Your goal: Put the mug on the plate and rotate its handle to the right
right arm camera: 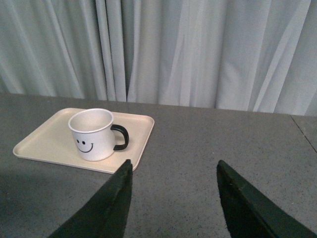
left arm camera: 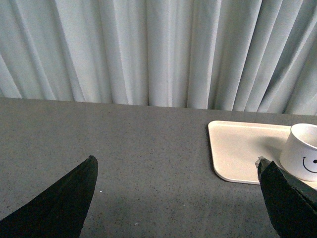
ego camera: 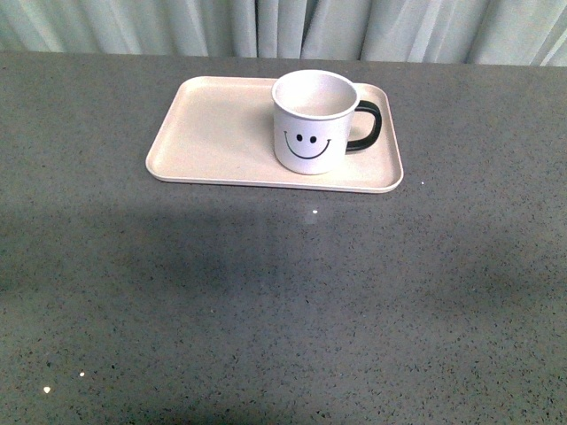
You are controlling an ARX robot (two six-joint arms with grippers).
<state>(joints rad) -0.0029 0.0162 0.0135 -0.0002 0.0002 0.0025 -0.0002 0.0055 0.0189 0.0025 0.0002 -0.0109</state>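
My front camera shows neither of my arms, only the mug (ego camera: 314,121) standing upright on the right half of the plate (ego camera: 213,133), while each wrist camera shows its own jaws spread wide with nothing between them: my left gripper (left arm camera: 178,198) and my right gripper (right arm camera: 173,198), both well apart from the mug. The plate rests on a speckled grey table (ego camera: 283,301), and pale pleated curtains (right arm camera: 198,49) hang behind it. The plate's long axis runs from 9 to 3 o'clock, the mug's smiley face (ego camera: 307,143) looks toward 6 o'clock, and its black handle (ego camera: 367,126) points to 3 o'clock.
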